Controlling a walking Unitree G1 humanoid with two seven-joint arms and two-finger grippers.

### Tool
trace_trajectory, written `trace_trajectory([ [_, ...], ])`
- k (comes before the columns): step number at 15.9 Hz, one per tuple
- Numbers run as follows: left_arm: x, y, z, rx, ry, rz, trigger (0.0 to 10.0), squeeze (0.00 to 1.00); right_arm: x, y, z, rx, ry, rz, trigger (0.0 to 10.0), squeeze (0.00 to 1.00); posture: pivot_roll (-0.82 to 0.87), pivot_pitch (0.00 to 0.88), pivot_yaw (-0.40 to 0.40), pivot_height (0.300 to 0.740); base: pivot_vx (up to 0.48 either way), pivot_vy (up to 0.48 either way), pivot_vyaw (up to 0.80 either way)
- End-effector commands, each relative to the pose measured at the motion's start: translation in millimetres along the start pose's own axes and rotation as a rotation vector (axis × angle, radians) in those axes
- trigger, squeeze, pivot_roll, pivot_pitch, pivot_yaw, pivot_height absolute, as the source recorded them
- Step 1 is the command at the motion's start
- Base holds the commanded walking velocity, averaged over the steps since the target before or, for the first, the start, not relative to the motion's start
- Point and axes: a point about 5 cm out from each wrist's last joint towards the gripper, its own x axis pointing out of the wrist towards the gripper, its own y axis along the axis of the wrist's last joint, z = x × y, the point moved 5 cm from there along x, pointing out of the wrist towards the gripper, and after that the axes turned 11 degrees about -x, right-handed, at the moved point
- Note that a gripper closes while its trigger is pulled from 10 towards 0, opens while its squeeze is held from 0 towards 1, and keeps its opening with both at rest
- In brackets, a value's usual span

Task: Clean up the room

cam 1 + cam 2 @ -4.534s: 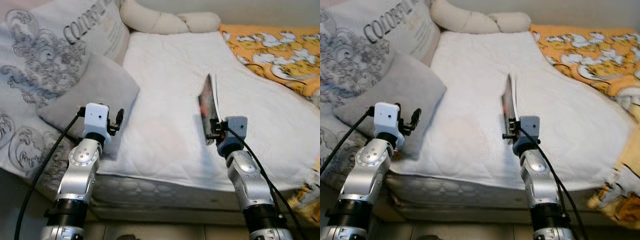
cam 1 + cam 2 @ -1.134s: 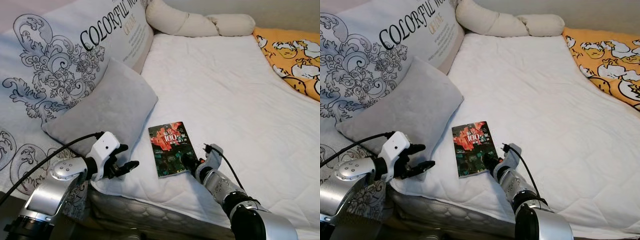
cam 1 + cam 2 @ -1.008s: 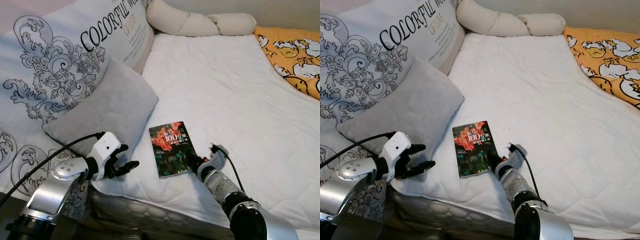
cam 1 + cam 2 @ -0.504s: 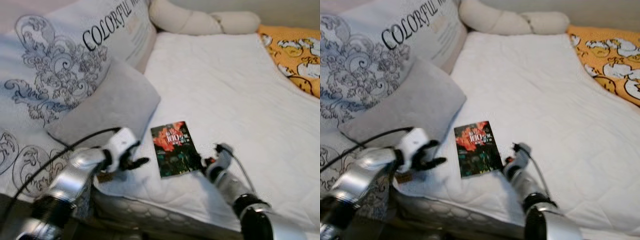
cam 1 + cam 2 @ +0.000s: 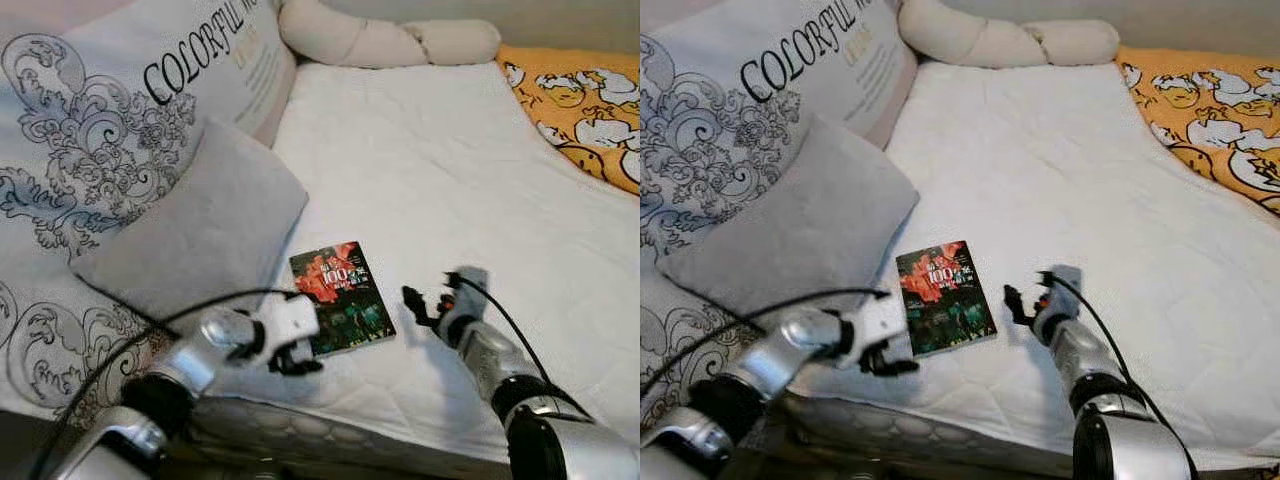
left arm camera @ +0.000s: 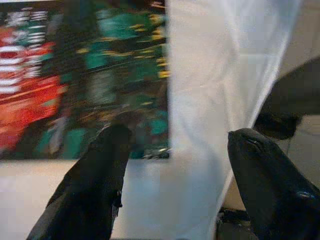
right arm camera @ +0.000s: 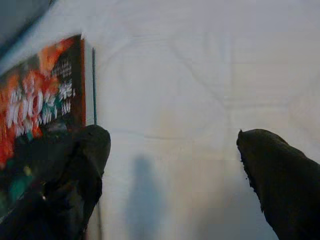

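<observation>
my left gripper [image 5: 292,357] sits at the near left corner of the book [image 5: 341,297], fingers spread wide and holding nothing; in its wrist view one finger [image 6: 95,175] overlaps the cover's near edge while the other hangs off past the mattress edge. my right gripper [image 5: 425,305] rests on the white mattress pad [image 5: 430,180] just beside the book's right edge, fingers also wide apart and empty, clear of the cover. the book lies flat, cover up, near the front edge of the pad, just beside the grey pillow [image 5: 195,225]. with the book so flat on soft padding, i judge the best grip is at the near edge: slide one left finger under the corner, press the pad down a little to make room, and close only once the cover is properly between the fingers, otherwise i'd pinch fabric or push the book away. compared with a second ago, my left gripper has come across from in front of the pillow to the book's corner, and my right gripper, which was touching the book's near right corner, has pulled back to the side; the book itself has stayed put.
</observation>
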Motion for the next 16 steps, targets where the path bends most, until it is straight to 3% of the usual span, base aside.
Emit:
trace_trajectory([
  [1, 2.9, -4, -1.7, 0.035, 0.011, -0.041, 10.0, 0.0, 4.0, 10, -9.0, -0.081, 0.021, 0.018, 10.0, 0.0, 0.03, 0.0, 0.042, 0.74, 0.0, 0.0, 0.0],
  [4, 13.6, -21, -14.9, 0.084, 0.14, -0.175, 10.0, 0.0, 6.9, 7, -32.0, -0.128, 0.119, 0.002, 10.0, 0.0, 0.02, 0.0, 0.04, 0.74, 0.0, 0.0, 0.0],
  [6, 12.9, -21, -35.0, 0.115, 0.308, -0.191, 10.0, 0.0, 5.7, -3, -49.6, -0.15, 0.232, -0.036, 10.0, 0.0, 0.02, 0.0, 0.039, 0.74, 0.0, 0.0, 0.0],
  [8, 9.4, -20, -47.1, 0.11, 0.406, -0.19, 10.0, 0.0, 3.0, -13, -54.1, -0.167, 0.281, -0.083, 10.0, 0.0, 0.02, 0.0, 0.036, 0.74, 0.0, 0.0, 0.0],
  [12, 6.7, -25, -52.7, 0.096, 0.464, -0.179, 10.0, 0.0, 0.5, -19, -57.6, -0.047, 0.325, -0.113, 10.0, 0.0, 0.02, 0.0, 0.033, 0.74, 0.0, 0.0, 0.0],
  [16, 16.4, -14, -44.9, -0.012, 0.449, -0.069, 10.0, 0.0, -0.1, -11, -63.9, 0.108, 0.377, -0.089, 10.0, 0.0, 0.02, 0.0, 0.032, 0.74, 0.0, 0.0, 0.0],
])
